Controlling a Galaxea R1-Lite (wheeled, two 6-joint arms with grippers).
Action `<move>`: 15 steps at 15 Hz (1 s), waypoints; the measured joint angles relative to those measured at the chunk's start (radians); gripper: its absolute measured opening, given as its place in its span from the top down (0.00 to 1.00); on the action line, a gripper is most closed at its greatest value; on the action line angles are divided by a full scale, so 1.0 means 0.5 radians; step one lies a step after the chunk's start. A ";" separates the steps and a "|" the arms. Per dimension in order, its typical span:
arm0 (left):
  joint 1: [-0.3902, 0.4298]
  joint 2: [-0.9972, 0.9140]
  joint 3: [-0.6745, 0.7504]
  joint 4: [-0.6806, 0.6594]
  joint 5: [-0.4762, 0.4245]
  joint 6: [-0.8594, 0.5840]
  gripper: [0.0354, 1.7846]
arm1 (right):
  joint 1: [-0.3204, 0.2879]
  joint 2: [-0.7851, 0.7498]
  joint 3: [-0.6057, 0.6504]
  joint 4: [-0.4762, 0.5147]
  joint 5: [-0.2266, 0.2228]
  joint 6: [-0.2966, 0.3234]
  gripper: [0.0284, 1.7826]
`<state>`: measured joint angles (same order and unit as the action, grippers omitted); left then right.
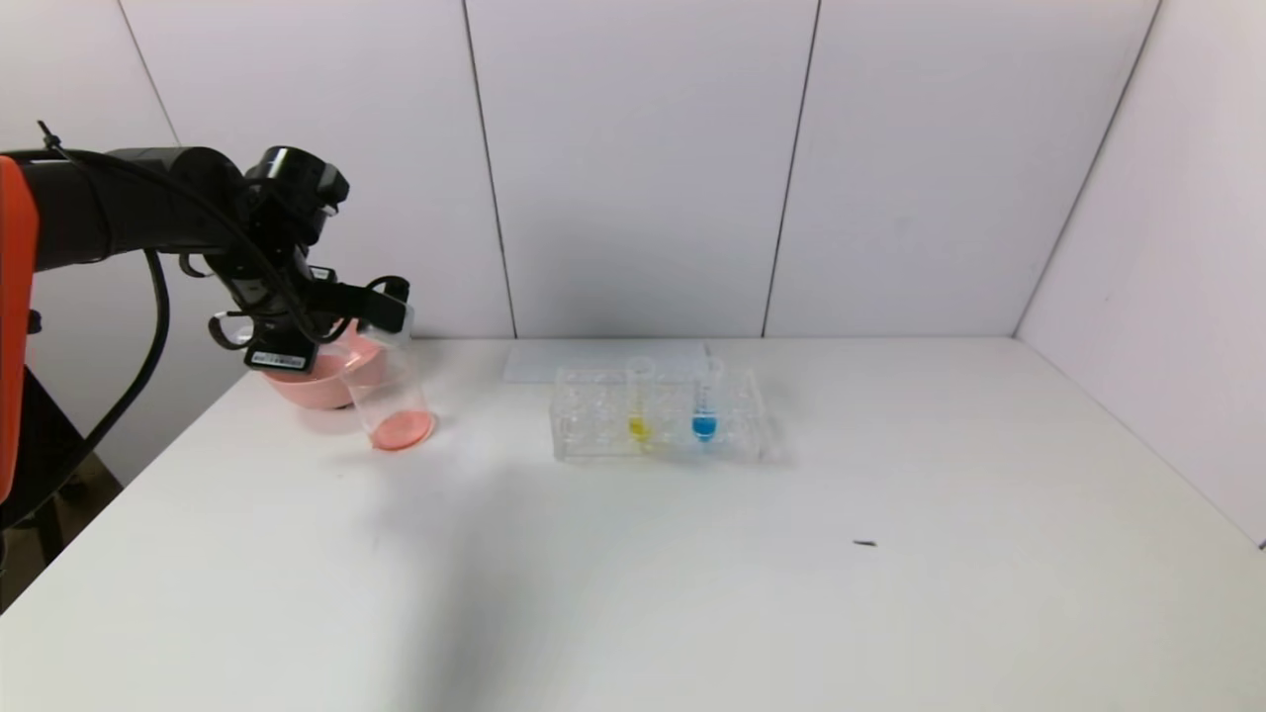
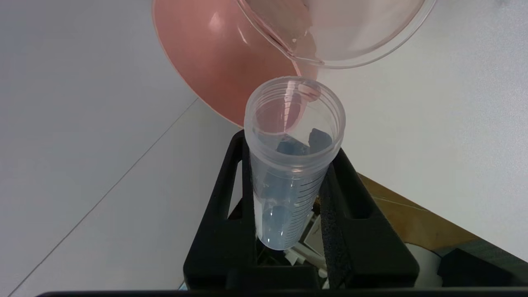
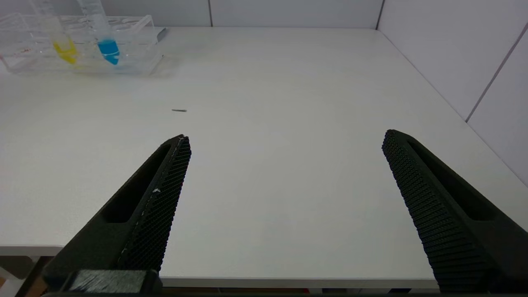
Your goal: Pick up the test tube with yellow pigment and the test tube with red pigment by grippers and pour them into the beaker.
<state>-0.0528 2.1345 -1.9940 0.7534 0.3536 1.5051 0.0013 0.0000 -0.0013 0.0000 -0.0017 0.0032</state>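
A: Clear plastic makes several items hard to read; the tube rack shows only as faint outlines on the table, and its empty wells cannot be counted.

B: Confirmed; location of the task items?

A: The test tube with yellow pigment stands upright in the rack, just beside a blue-liquid tube; both are also seen from the right wrist, with the tops of both tubes cut off by the frame edge. The test tube with red pigment is gripped by the left gripper; jaws closed tight on its barrel, one finger on each side. The tube looks emptied; only a pink tint shows near its mouth, and whether liquid remains cannot be told.

B: Beaker position?

A: The beaker stands at the left rear of the table, a thin pink-red layer in its bottom; in the head view the left gripper sits at its rim and covers the tube almost completely. In the left wrist view only part of the beaker's rim and wall is in frame.

B: Surroundings and obstructions?

A: A pink bowl sits directly behind the beaker, largely masked by the gripper; a white sheet lies flat behind the rack; a small dark speck lies on the table's right half, its nature unclear.

B: Right arm?

A: The right gripper is absent from the head view; its own camera shows it at the near table edge, jaws spread wide, holding nothing.
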 joint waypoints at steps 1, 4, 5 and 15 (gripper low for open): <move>0.001 -0.011 0.000 0.000 -0.006 -0.007 0.76 | 0.000 0.000 0.000 0.000 0.000 0.000 0.05; 0.005 -0.040 0.000 -0.012 -0.034 -0.034 0.76 | 0.000 0.000 0.000 0.000 0.000 0.000 0.05; 0.006 -0.046 0.000 -0.010 -0.054 -0.074 0.76 | 0.000 0.000 0.000 0.000 0.000 0.000 0.05; 0.111 -0.155 0.011 0.010 -0.399 -0.576 0.76 | -0.001 0.000 0.000 0.000 0.000 0.000 0.05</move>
<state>0.0028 2.0570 -1.9887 0.7585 0.1543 1.2170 0.0009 0.0000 -0.0013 0.0000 -0.0017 0.0032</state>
